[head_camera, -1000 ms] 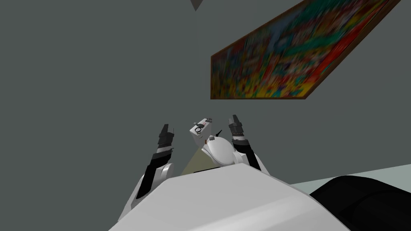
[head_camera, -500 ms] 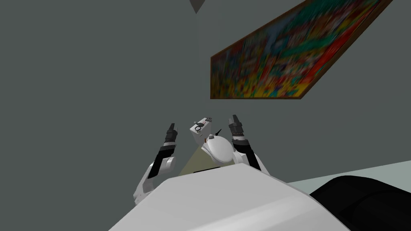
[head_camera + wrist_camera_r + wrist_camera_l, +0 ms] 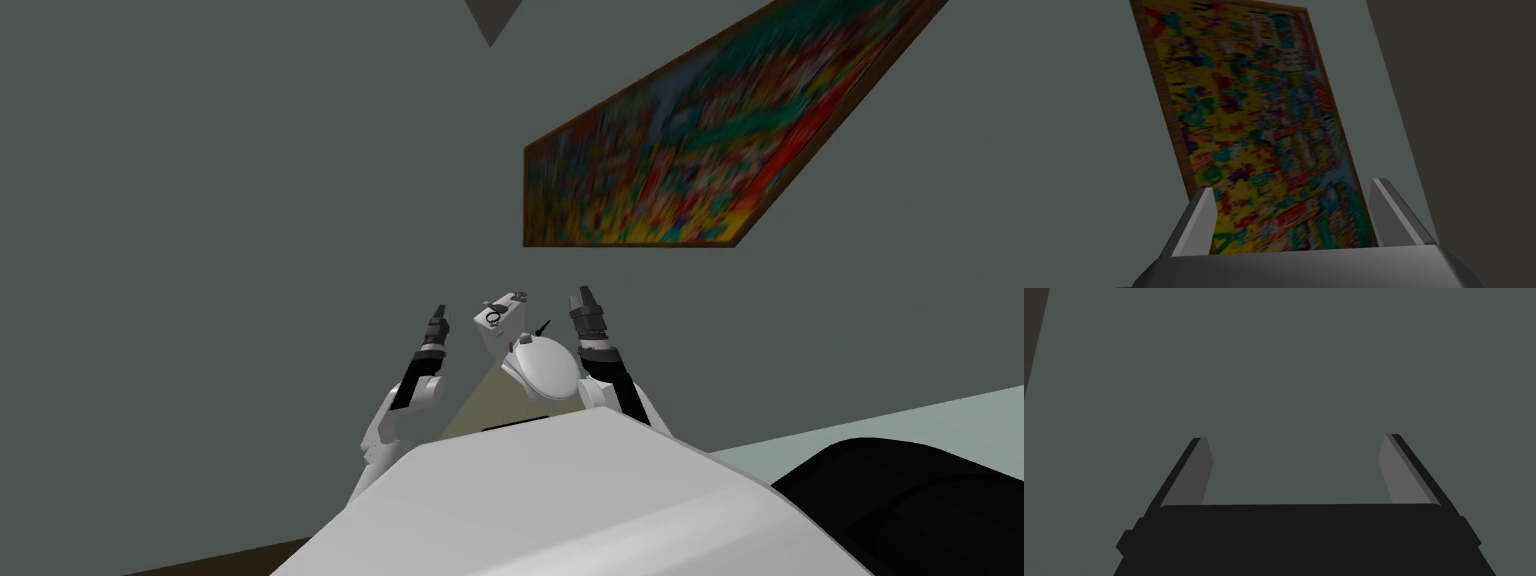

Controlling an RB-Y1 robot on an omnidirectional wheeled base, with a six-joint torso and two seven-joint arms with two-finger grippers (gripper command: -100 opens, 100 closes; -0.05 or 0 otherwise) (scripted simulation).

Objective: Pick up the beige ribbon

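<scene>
Both arms point up at the grey wall (image 3: 200,200), probably parked clear of the reach. The left gripper (image 3: 436,325) and right gripper (image 3: 585,300) have their fingers spread and hold nothing. A beige strip (image 3: 478,408), probably the ribbon, lies between the forearms at the left gripper's 5 o'clock.

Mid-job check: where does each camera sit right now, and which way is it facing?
Head view: on the head, facing a grey wall with a painting; left hand and right hand raised before it.
Left wrist view: on the left hand, facing bare wall; its fingers stand open.
Right wrist view: on the right hand, facing the painting; its fingers stand open.
Shared: head and right wrist views both show the painting.
</scene>
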